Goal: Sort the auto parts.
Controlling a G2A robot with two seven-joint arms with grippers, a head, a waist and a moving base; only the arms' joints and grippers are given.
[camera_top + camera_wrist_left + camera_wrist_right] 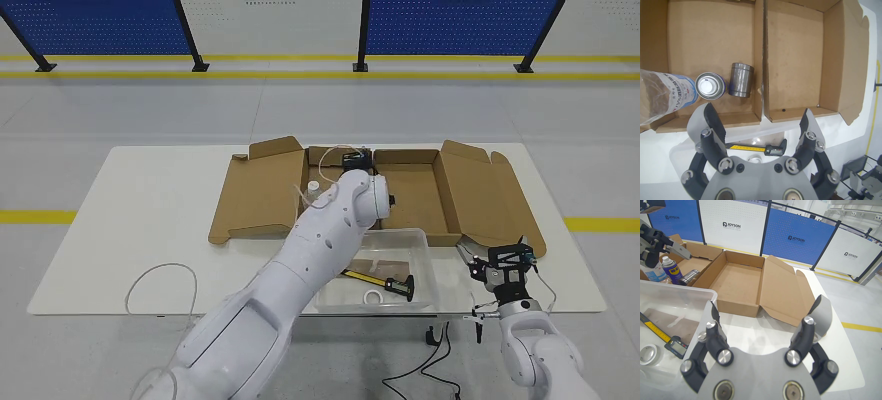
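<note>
My left gripper (758, 113) hangs open and empty over the near wall between two cardboard boxes. The left box (711, 37) holds an upright spray can (710, 88), a steel cylinder (741, 80) lying beside it and a clear plastic bottle (662, 94) standing upright. The right box (793, 66) holds only two tiny bits at its near wall. A clear bin (677, 289) holds a yellow digital caliper (662, 336) and a white ring (648, 354). My right gripper (767, 308) is open and empty over the table, to the right of the bin, near the front edge (497, 262).
The boxes' flaps (500, 195) stand open around them. The white table (150, 220) has bare room to the left of the boxes. Cables (430, 365) hang off the front edge. Blue and white panels (797, 237) stand beyond the table.
</note>
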